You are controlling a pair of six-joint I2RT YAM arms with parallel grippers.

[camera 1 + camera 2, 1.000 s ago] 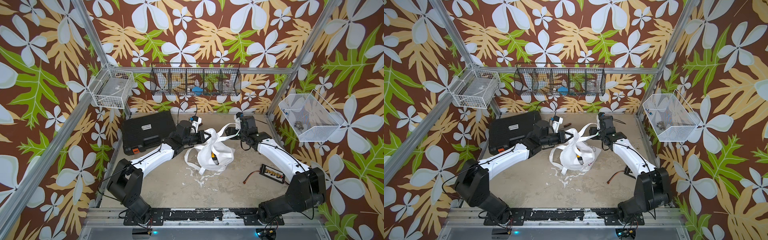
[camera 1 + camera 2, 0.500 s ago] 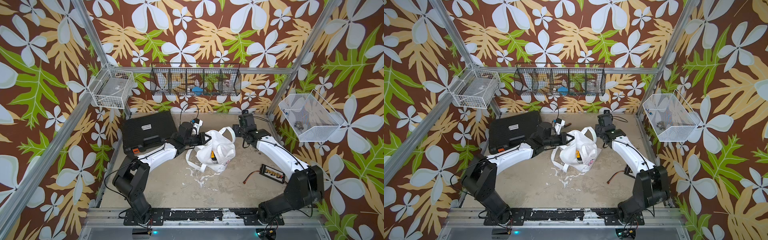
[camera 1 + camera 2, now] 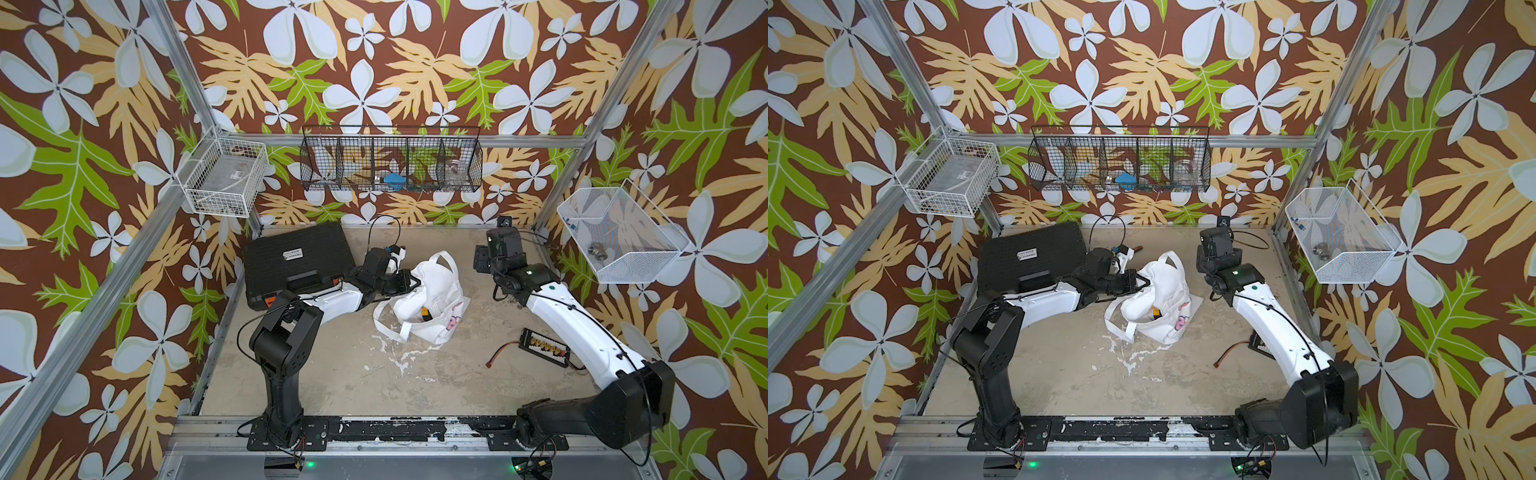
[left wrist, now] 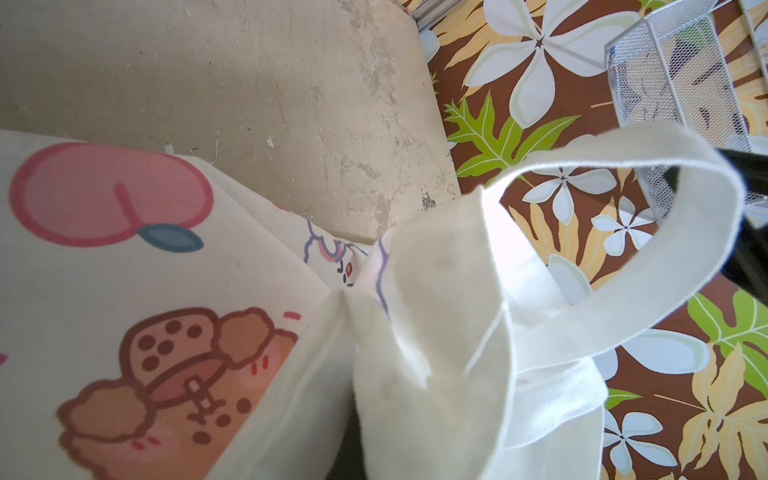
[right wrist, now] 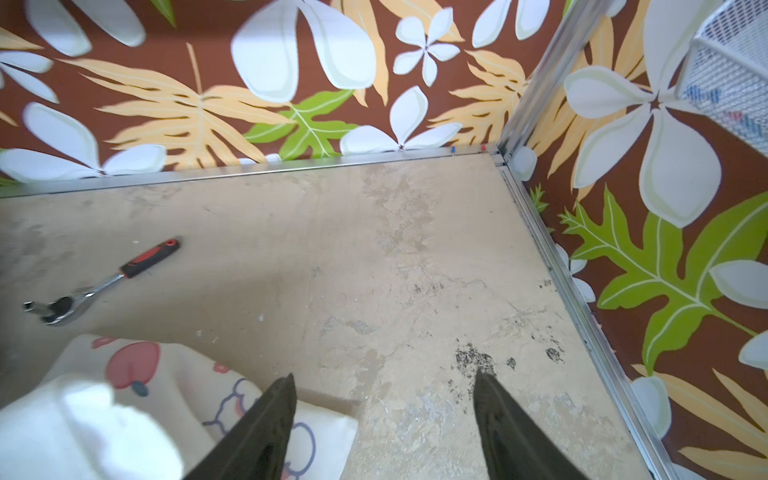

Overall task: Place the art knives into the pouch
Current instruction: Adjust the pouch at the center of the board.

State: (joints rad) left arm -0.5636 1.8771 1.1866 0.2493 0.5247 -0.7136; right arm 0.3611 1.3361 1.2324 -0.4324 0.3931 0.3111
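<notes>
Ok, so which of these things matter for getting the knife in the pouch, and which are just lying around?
Job: pouch; yellow-black tool in its mouth, likely the knife; left gripper, shut on the pouch; right gripper, open.
Lying about: black case; ratchet; connector board; wall baskets.

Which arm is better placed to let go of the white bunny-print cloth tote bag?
Left. The left claw is shut on the tote bag at its rim; the right claw is open, empty and apart from it.
</notes>
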